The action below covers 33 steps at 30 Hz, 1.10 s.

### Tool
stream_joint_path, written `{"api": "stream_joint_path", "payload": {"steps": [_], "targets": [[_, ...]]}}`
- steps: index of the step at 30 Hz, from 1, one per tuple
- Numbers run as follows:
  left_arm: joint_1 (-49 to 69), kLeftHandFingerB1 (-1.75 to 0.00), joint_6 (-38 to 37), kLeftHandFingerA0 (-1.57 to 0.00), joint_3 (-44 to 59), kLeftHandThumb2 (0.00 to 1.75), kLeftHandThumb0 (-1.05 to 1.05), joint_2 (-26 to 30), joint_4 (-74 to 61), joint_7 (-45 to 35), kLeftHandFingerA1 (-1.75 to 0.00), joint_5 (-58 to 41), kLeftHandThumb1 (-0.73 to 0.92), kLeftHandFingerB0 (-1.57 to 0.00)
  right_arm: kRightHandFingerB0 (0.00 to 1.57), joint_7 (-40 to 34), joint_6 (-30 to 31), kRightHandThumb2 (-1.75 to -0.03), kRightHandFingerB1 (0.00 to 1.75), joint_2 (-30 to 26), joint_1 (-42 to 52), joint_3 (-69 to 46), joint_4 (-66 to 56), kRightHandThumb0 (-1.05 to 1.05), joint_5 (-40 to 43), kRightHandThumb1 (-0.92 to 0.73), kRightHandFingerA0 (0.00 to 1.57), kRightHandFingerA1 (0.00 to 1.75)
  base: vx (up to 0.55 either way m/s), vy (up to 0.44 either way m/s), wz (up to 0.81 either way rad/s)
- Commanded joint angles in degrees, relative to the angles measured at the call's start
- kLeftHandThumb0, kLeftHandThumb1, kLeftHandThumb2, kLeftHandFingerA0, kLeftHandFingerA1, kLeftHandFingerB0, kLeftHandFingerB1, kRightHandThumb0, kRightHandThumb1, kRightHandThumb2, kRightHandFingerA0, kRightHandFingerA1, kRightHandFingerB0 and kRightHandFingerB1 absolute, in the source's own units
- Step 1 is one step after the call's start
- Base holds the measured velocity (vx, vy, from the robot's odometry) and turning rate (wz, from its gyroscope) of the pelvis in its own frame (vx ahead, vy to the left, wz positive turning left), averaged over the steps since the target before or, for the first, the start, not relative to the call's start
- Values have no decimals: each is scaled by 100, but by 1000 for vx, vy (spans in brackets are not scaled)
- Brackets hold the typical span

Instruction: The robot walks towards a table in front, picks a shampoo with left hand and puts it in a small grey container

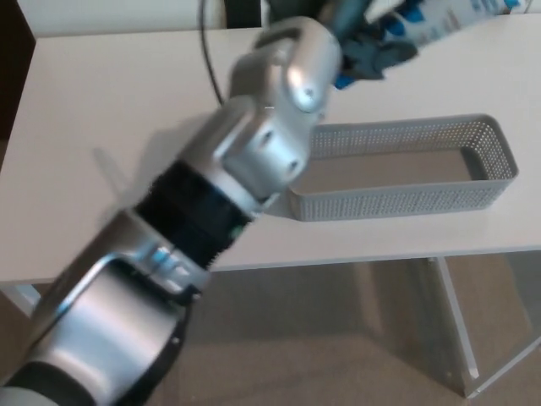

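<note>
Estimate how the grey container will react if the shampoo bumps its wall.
Probably light: the grey container is perforated, thin-walled and apparently empty, so the shampoo may shove it along the smooth table. Low and long, it seems unlikely to tip.

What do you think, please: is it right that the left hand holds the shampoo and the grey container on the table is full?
Not quite: the head view shows the container on the table empty. The left hand does hold the shampoo.

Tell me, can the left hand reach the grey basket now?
Probably yes: the left hand, holding the shampoo bottle, is just beyond the grey basket, whose open top is unobstructed.
</note>
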Motion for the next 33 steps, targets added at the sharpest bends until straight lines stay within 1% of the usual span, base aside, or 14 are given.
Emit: {"api": "stream_joint_path", "payload": {"steps": [1,2,11,15,16,17,18,19,21,22,28,29,30,33], "targets": [[-179,-71,-217,-83,-72,59,-20,-308,561,188,-156,331,67,-83,58,-246,57,-58,42,-56,-98,87,23,-32,-115,-64,75,49,0,0,0],[-169,-55,-361,-86,-98,59,-21,-347,664,280,-152,375,65,-81,58,-293,95,-58,42,-59,-141,121,53,-32,-152,-64,76,49,0,0,0],[7,-83,-773,-80,-472,60,-18,-465,1345,482,-158,789,62,-76,58,-340,141,-59,42,27,-157,282,49,-30,-170,-64,76,49,0,0,0],[-21,-58,-827,-83,-410,61,-24,-382,1480,538,-158,842,62,-79,59,-396,70,-60,42,11,-182,435,66,-29,-326,-67,75,49,0,0,0],[-99,-101,-853,-76,-358,58,-25,-355,1572,541,-167,832,65,-68,61,-401,101,-60,43,-8,-217,477,70,-31,-362,-66,74,49,0,0,0],[-132,-101,-873,-76,-317,58,-25,-345,1615,543,-167,848,65,-68,61,-407,113,-60,43,-20,-237,509,69,-31,-374,-66,74,49,0,0,0],[-100,-99,-966,-74,-353,61,-24,-304,1658,631,-156,914,66,-61,62,-384,105,-58,43,-4,-219,491,63,-32,-334,-64,74,50,0,0,0],[-139,-33,-936,-22,-494,60,-51,-238,1696,448,-58,1040,65,-32,60,-379,100,-58,42,10,-196,484,48,-32,-306,-64,72,49,0,0,0],[-262,-27,-730,0,-828,58,-66,-129,1728,-69,-25,1277,63,-9,59,-388,99,-58,42,24,-158,470,11,-31,-282,-65,71,49,0,0,0],[-314,-7,-670,0,-921,88,-87,-115,1756,-256,0,1301,51,0,60,-395,104,-58,42,22,-181,489,5,-33,-302,-66,72,49,0,0,0],[36,0,-276,0,-1138,60,-92,-46,1235,-702,0,1352,62,0,60,-412,3,-59,43,86,51,559,-28,-31,-336,-65,72,50,0,0,0],[79,0,-264,0,-1110,61,-92,39,1147,-772,0,1346,64,0,63,-419,-2,-59,44,128,10,587,-19,-32,-356,-64,77,52,0,0,0],[167,0,-269,0,-1086,95,-97,141,988,-796,0,1372,55,0,60,-437,30,-59,43,154,-41,593,-16,-31,-355,-64,74,50,0,0,0],[342,-1,-328,0,-1081,94,-97,374,629,-801,0,1499,55,0,58,-422,51,-58,42,145,-170,533,-34,-30,-289,-66,70,48,0,0,0]]}}
